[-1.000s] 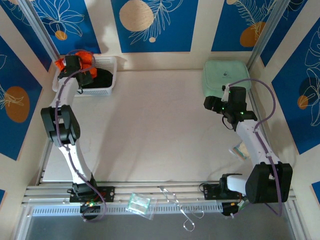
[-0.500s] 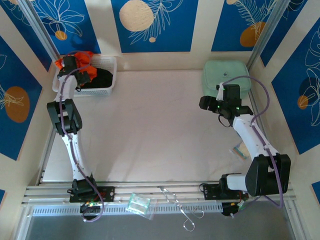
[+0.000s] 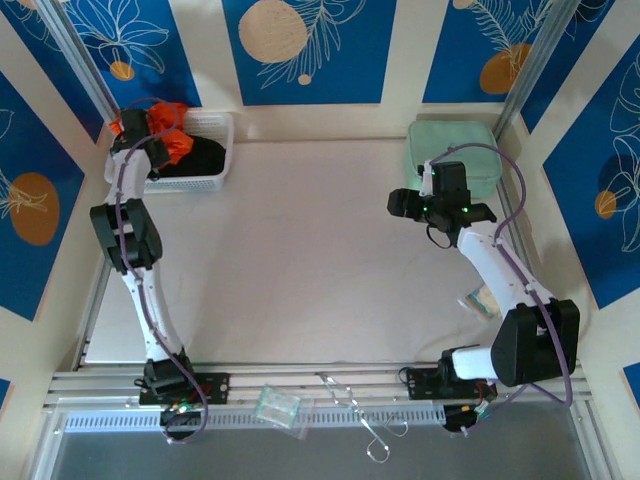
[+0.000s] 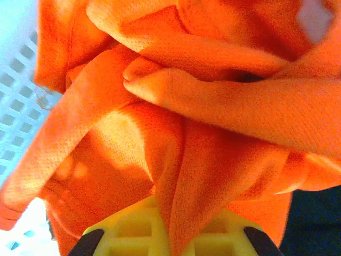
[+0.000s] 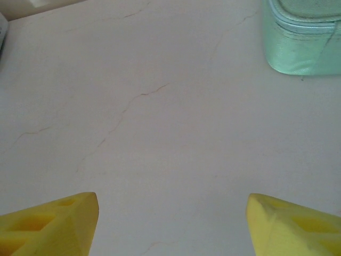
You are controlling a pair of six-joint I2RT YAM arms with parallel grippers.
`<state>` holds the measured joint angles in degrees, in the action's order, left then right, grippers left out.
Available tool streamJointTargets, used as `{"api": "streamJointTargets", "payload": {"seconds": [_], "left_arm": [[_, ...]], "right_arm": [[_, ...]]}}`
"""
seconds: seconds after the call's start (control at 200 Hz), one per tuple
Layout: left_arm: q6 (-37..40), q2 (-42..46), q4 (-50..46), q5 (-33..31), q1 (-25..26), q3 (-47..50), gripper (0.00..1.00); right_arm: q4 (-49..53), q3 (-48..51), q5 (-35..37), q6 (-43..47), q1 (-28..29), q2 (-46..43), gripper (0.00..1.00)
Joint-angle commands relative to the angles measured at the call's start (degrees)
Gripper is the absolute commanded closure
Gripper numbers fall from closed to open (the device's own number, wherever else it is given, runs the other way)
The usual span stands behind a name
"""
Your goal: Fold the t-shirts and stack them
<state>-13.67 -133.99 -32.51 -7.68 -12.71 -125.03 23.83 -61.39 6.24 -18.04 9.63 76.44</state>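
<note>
The bright orange t-shirt (image 3: 172,113) is seen bunched in the white mesh basket (image 3: 222,135), which is set on the bench (image 3: 300,240) at its far left corner. Beside the orange cloth, in the right part of the same basket, a black t-shirt (image 3: 202,156) is piled. The left tool (image 3: 152,138) is held over the left part of the basket, in among the orange cloth.

In the left wrist view, the orange t-shirt (image 4: 202,106) is shown in thick, crumpled folds. One fold is drawn down into the narrow gap of the left tool (image 4: 173,237), whose yellow fingers (image 4: 128,234) are closed on it from either side. The basket's white mesh (image 4: 16,69) is glimpsed at the left edge, and the black t-shirt (image 4: 314,224) at the lower right corner.

The right tool (image 3: 402,203) is held above bare bench on the right side, just near of a pale green zippered case that lies at the far right corner. In the right wrist view its yellow fingers (image 5: 53,224) are spread wide apart, with nothing between them; the right tool (image 5: 171,200) is placed over the pale, faintly cracked bench surface (image 5: 160,106), and the green case (image 5: 303,42) is seen at the upper right.

A pair of scissors (image 3: 365,425) and a clear packet (image 3: 278,408) are left on the near rail between the arm bases.
</note>
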Motion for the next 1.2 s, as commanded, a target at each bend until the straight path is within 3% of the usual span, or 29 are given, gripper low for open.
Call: {"api": "streamJointTargets", "payload": {"seconds": [0.0,0.235,0.43,0.705,0.911,1.076,1.196], "left_arm": [[-0.8,11.3,-0.2,3.2,0.3,0.0,1.0],[-2.2,26.1,-5.7,6.3,4.1,3.5,1.0],[-3.8,40.0,-8.3,9.5,9.8,13.9,1.0],[-4.1,54.4,-13.3,12.7,24.3,23.5,1.0],[-5.7,61.6,-15.1,11.0,36.4,32.7,1.0],[-10.8,65.2,-10.5,9.3,45.3,47.2,1.0],[-17.0,64.6,-0.2,10.6,52.1,59.7,1.0]], "right_arm": [[0.7,-1.4,0.6,0.6,1.4,-1.7,0.26],[0.6,-0.9,1.1,-1.2,2.3,-4.6,0.26],[1.0,0.0,0.3,-2.1,2.3,-7.2,0.26],[1.9,2.3,-0.3,-3.0,1.9,-12.6,0.26],[3.0,3.8,-1.1,-4.2,1.4,-16.5,0.25],[5.7,3.2,-0.6,-5.4,0.9,-18.4,0.25],[9.0,1.7,0.0,-6.3,0.2,-18.9,0.25]]}}
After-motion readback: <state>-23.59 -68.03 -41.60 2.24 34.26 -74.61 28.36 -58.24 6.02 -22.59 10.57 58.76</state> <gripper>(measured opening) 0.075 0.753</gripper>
